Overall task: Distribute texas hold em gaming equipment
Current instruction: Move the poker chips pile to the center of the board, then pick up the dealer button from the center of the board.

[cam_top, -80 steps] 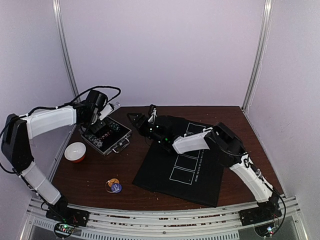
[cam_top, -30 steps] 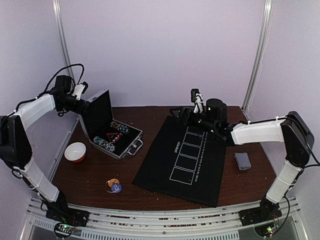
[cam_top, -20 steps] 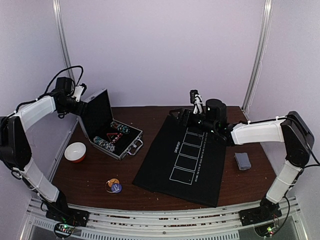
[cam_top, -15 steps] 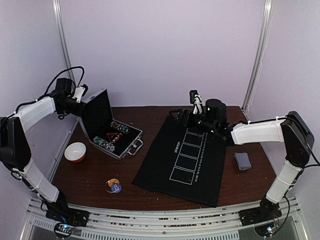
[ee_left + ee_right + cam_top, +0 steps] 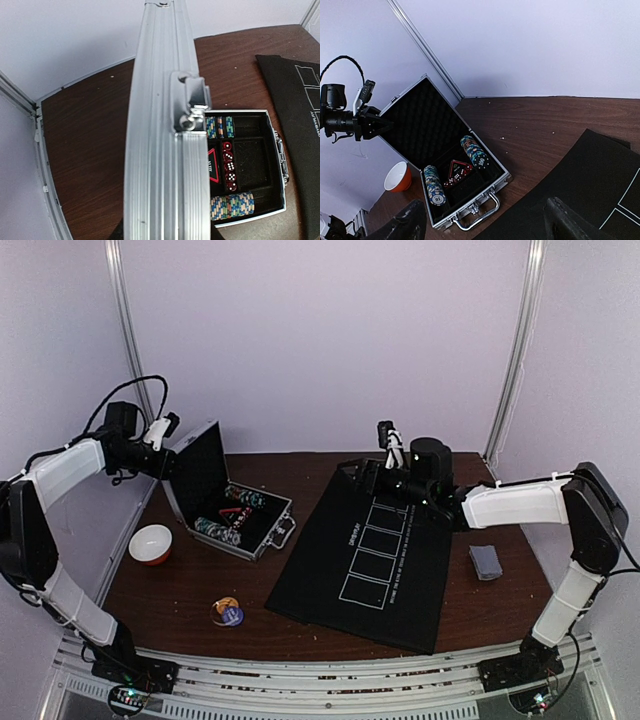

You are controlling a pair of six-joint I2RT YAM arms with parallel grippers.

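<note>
The silver case stands open on the left of the table. It holds two rows of striped poker chips with red dice between them. My left gripper pinches the top edge of the raised lid, which fills the left wrist view. A grey-blue deck of cards lies at the right edge. Small round button discs sit near the front. My right gripper hovers open and holds nothing, over the far end of the black mat.
A red-and-white bowl stands left of the case, close to the table's left edge. The black mat carries a row of white card outlines. Walls and metal posts close in the back and both sides.
My left gripper has closed on the lid's top edge. The case has slid a little to the right and its lid stands at about the same tilt. The right arm has stayed in place.
</note>
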